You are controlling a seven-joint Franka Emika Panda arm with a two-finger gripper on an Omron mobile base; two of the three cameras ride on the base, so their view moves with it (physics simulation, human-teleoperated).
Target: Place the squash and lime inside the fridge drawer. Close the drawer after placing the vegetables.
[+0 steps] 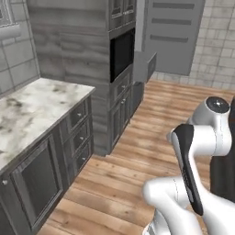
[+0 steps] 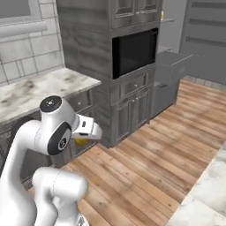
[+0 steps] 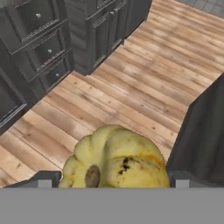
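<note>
While my pincer (image 3: 114, 186) is closed on the squash (image 3: 114, 159), the hand view puts that squash right at the bottom edge between the two dark tips, over the wooden floor (image 3: 144, 87). In the right base view a yellow sliver shows under the white hand (image 2: 86, 129), same item.

Handling, my estimate: rigid, ribbed, lumpy skin, light for its size. Won't deform, so clamp force doesn't help much; the ribs could let it rotate or slip if the pads sit on a ridge. Best hold is across the widest part, pads in the grooves. Current hold looks roughly across the middle, but the contact points are cut off at the frame bottom, so I can't confirm seating.

Containers: the fridge drawer (image 2: 173, 66) looks pulled out, a light-grey box just past the dark oven cabinet (image 2: 132, 53), well apart from me. Its inside isn't visible from here, so contents unknown. Dark cabinet drawers (image 3: 41, 48) under the marble surface (image 1: 32, 110) are shut.

Can't spot the lime on the visible surface.
</note>
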